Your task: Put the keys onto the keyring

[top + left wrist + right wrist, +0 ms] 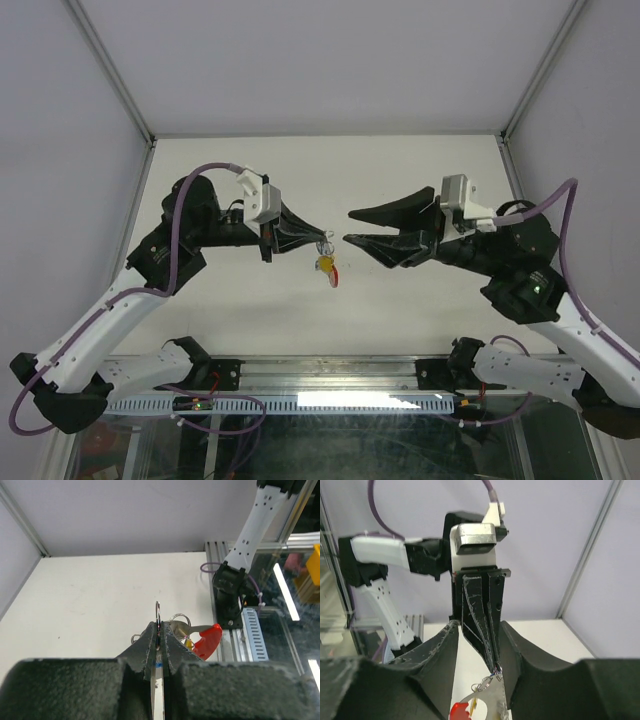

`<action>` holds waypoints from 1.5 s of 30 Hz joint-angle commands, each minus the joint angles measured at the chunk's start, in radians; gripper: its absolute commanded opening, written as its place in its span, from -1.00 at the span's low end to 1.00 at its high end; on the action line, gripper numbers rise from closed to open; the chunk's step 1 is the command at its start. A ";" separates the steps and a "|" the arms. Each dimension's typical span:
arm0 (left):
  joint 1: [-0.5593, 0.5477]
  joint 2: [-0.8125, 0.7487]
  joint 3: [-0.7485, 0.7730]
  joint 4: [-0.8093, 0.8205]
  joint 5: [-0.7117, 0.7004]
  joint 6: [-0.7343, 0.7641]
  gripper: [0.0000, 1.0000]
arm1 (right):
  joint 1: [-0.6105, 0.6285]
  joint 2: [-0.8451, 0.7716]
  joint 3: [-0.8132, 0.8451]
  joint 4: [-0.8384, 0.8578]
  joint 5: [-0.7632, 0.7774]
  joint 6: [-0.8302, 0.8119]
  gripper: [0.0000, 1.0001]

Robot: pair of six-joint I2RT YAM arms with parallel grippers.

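While left tool (320, 241) clamps the keyring (157, 611), keys (327, 268) hang beneath (right tool (348, 227) released).

left claw (159, 630) hides most of the keyring (157, 611).

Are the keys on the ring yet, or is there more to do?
Nearly, it seems. A red key and a yellow key already dangle below the keyring, which the left gripper pinches shut. The right gripper is open and empty beside it. A blue bit shows between the left gripper's fingers; whether that key is threaded, I cannot tell.
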 commanded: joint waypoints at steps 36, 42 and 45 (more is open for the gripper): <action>-0.150 0.078 0.192 -0.376 -0.078 0.285 -1.00 | 0.005 0.332 0.398 -0.873 -0.108 -0.352 -0.38; -0.151 0.078 0.188 -0.376 -0.077 0.285 -1.00 | 0.005 0.338 0.395 -0.872 -0.113 -0.353 -0.68; -0.153 0.078 0.188 -0.377 -0.082 0.285 -1.00 | 0.005 0.335 0.395 -0.870 -0.112 -0.351 -0.90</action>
